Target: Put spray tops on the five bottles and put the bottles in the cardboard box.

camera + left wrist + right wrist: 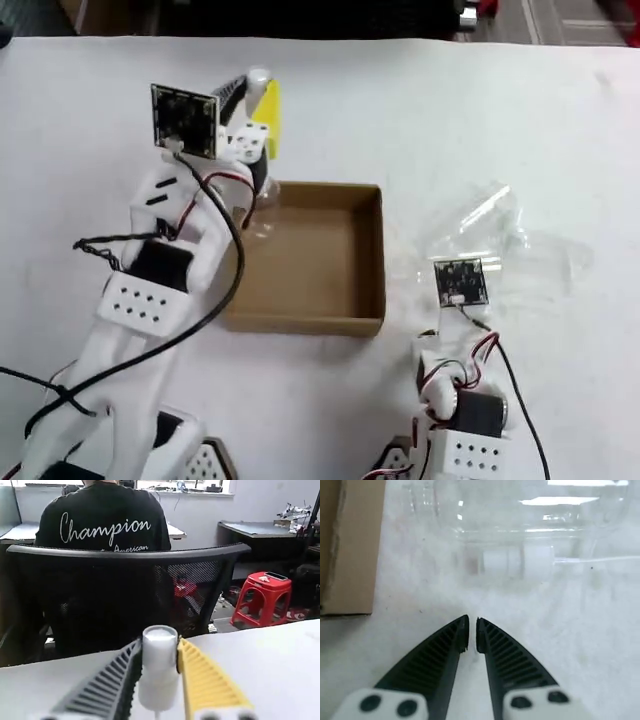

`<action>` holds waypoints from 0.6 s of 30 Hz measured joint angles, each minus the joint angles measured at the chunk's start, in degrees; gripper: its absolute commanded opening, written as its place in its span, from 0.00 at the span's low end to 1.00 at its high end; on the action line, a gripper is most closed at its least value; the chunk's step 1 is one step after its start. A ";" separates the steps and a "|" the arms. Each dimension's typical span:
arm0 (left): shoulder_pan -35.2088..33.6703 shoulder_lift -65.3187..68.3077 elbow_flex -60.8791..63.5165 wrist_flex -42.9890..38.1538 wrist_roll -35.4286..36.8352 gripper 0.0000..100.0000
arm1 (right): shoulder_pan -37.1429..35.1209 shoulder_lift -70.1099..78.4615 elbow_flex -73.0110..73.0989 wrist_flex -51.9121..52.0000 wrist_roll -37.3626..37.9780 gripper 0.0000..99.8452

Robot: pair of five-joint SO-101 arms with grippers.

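cardboard box [320, 255]: on bench [450, 120], mid | left tool [256, 88]: above bench just behind box's far left corner, spray top [159, 670] between its fingers | bottles [500, 235]: lying on bench right of box, apart from it | right tool [470, 635]: before bottles, right of box's near right corner

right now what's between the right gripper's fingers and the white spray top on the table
Bare table, as the right wrist view shows; nothing lies between the right gripper and the white spray top.
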 measured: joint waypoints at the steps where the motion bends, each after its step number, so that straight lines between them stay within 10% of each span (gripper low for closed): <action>1: 0.00 0.00 0.18 0.00 0.00 0.11 | 0.00 0.00 0.00 0.00 0.00 0.02; 18: -1.41 0.00 0.18 5.45 0.97 0.16 | 0.00 0.00 0.00 0.00 0.00 0.02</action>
